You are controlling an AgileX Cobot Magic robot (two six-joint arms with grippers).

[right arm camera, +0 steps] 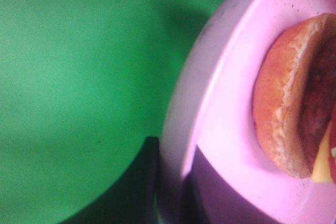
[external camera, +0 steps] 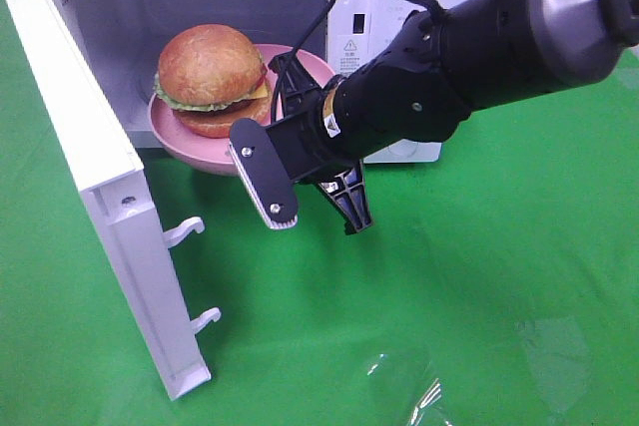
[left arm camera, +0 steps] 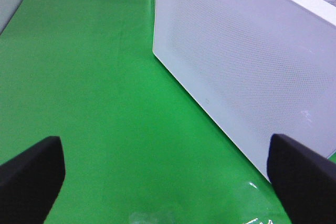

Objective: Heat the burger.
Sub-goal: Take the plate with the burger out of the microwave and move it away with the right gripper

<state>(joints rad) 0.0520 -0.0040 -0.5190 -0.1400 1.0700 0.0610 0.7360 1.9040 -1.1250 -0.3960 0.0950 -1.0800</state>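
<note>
Burger (external camera: 212, 67) on plate (external camera: 188, 145), plate halfway inside microwave (external camera: 399, 7) opening, open door (external camera: 100, 197) at left

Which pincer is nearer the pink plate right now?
Right. The right pincer is shut on the pink plate's rim at the microwave opening; the left pincer hangs open beside the microwave door.

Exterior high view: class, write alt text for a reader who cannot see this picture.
A black robot arm's right gripper grips the rim of a pink plate carrying a burger, holding it half inside an open white microwave. The microwave door swings wide over a green tablecloth.
</note>
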